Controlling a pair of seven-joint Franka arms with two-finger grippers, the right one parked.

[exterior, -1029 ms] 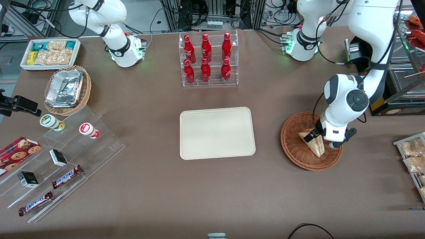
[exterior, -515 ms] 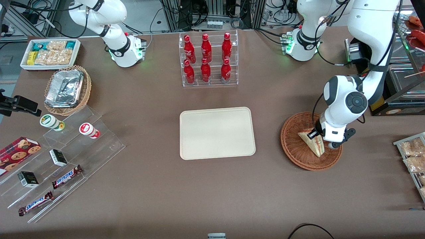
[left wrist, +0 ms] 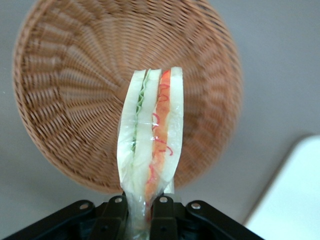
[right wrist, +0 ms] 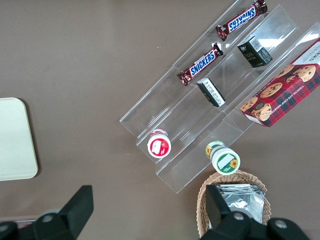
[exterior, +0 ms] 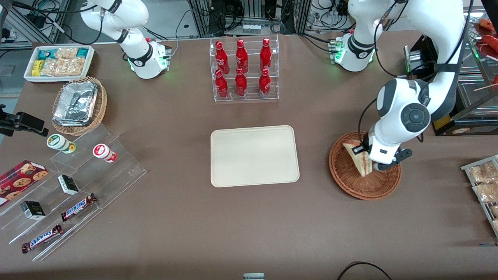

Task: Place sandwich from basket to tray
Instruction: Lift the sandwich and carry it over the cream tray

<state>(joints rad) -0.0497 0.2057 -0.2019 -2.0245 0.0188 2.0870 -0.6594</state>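
The gripper (left wrist: 139, 216), pinching the sandwich (exterior: 357, 158), has lifted it clear of the basket (exterior: 350, 182). Grasp looks secure; carrying to the tray (exterior: 255, 155) comes next.

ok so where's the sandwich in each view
Front view: the sandwich is in the gripper, over the basket.
Left wrist view: the sandwich stands up between the fingers, basket beneath.
Right wrist view: not in it.
Shared landmark: the tray.

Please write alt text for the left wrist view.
The gripper holds the clear-wrapped sandwich by one end, lifted above the round brown wicker basket. A corner of the cream tray shows beside it on the table.
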